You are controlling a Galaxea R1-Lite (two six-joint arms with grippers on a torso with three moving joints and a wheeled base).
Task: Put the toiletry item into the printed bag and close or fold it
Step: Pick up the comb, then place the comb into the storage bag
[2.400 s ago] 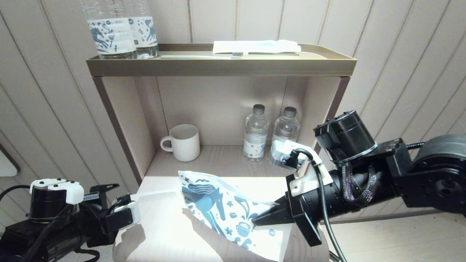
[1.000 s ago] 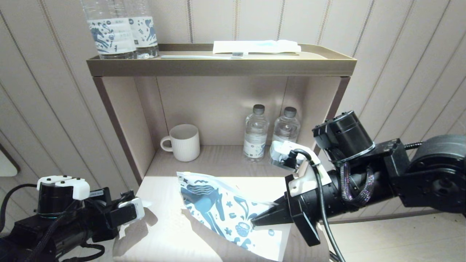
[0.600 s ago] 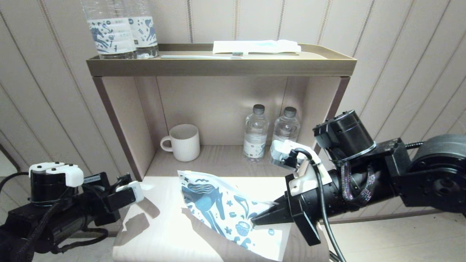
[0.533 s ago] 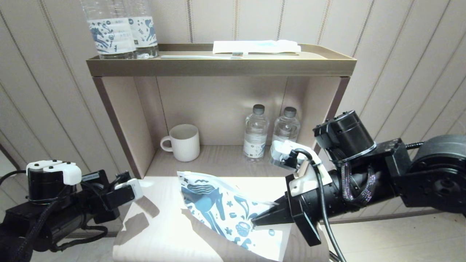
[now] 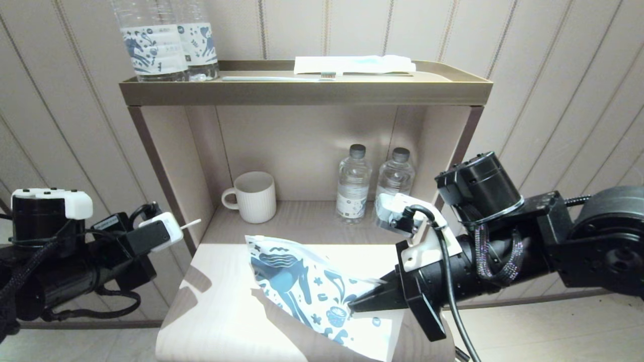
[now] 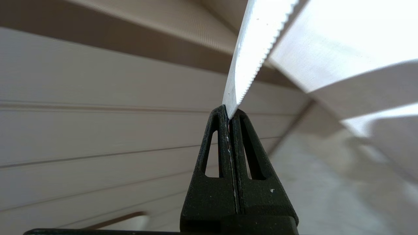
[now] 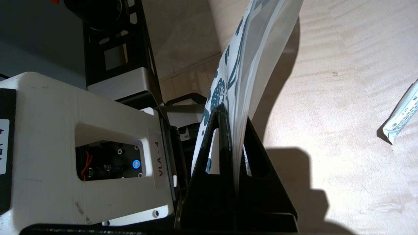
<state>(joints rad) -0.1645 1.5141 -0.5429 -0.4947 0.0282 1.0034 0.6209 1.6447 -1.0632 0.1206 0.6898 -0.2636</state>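
A pale wooden table (image 5: pixel 226 322) stands before a panelled wall and an open shelf unit (image 5: pixel 302 90). At centre frame I see the printed bag (image 5: pixel 302 291) propped on it, its lower right edge pinched by my right gripper (image 5: pixel 352 305). At the left edge my left gripper (image 6: pixel 231 115), jaws together, clamps the white comb (image 6: pixel 253 49) clear of the table.

Black arms with braided cables, white camera mounts (image 5: pixel 422 221) and ribbed triangular black fingers (image 6: pixel 228 143).
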